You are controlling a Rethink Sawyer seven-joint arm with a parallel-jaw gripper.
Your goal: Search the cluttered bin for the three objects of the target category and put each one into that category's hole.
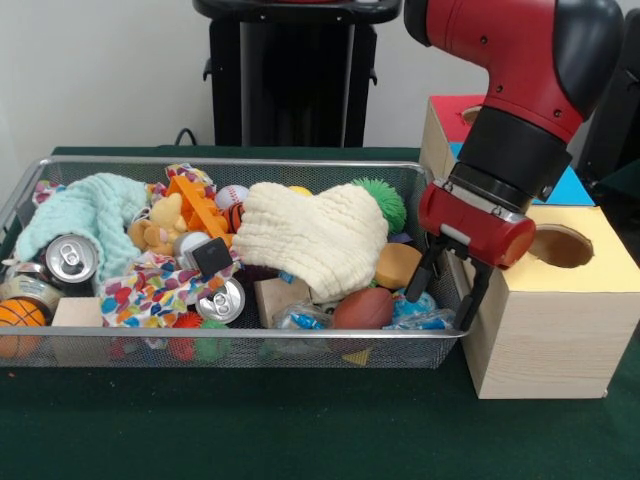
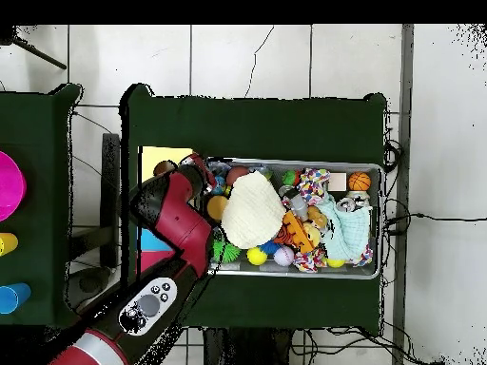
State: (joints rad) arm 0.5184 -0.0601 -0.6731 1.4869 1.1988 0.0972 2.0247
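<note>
Hanging over the right-hand end of the wire mesh bin point(image 1: 20, 200) in the front view, the red and black arm point(image 1: 520, 90) brings its gripper point(image 1: 448, 285) down to the bin's near right corner, beside the wooden box point(image 1: 545, 330). We see two dark fingers point(image 1: 478, 292) spread apart with nothing between them.

The box stands just beside the bin, its yellow top cut by a round hole point(image 1: 560, 245). Behind it stands a second box with a red top point(image 1: 455, 110) and, beside that, a blue panel point(image 1: 570, 188).

Inside the bin the clutter is deep. A cream knitted cloth point(image 1: 310, 235) is draped across the middle of the bin, with a green spiky ball point(image 1: 385, 200) behind it and a brown toy football point(image 1: 362, 308) in front of it against the near wall. A baseball point(image 1: 231, 196) lies near the bin's far wall, and a small basketball point(image 1: 20, 318) sits in the bin's near left corner. Two drink cans point(image 1: 70, 258) point(image 1: 220, 300) lie with their tops showing, a mint green cloth point(image 1: 85, 210) fills the bin's left end, and a yellow plush toy point(image 1: 160, 225) rests near the middle. From overhead we see the arm point(image 2: 176, 214) reaching the bin's point(image 2: 379, 223) end nearest the yellow box point(image 2: 152, 157); the gripper itself is hidden there.
</note>
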